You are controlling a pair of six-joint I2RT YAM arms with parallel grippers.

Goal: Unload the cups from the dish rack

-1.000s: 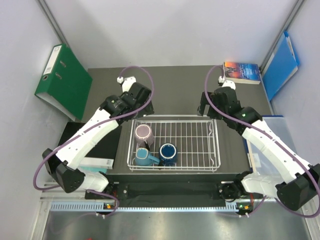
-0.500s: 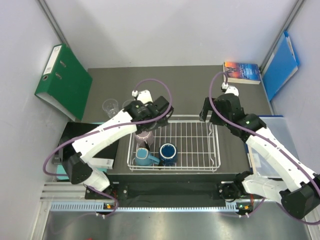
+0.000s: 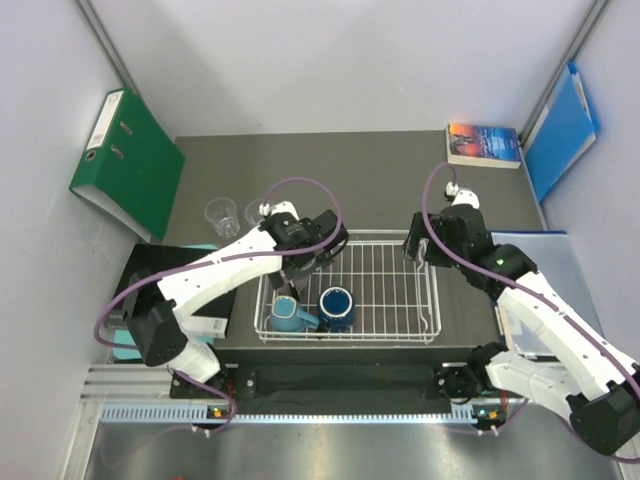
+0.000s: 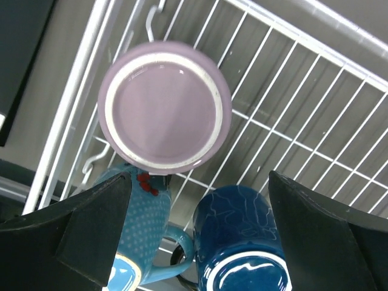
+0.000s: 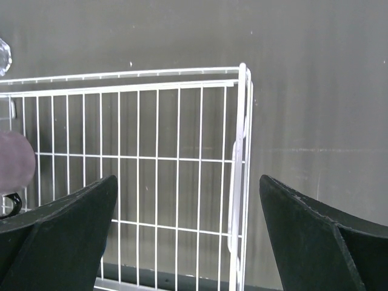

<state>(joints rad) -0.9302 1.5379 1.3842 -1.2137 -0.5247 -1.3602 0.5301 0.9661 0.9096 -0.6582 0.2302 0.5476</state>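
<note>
Pink mug (image 4: pixel 164 104): upside down at the left side of the dish rack (image 3: pixel 400 290), just behind the teal mug (image 4: pixel 145 230) and the navy mug (image 4: pixel 242 242).
Handling: we judge it to be rigid glazed ceramic, weighty, slick and chippable.
Hold: we would grip across the outside of the body, near the upturned base.
Left gripper (image 4: pixel 198 182): jaws apart, empty, above the mug.
Right gripper (image 5: pixel 188 179): jaws apart, empty, over the rack's far-right corner.

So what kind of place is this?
Likely a lab or office robot bench, not a kitchen: a green lever-arch binder and a blue plastic folder lean against white walls; a white wire dish rack sits on a dark grey table.
</note>
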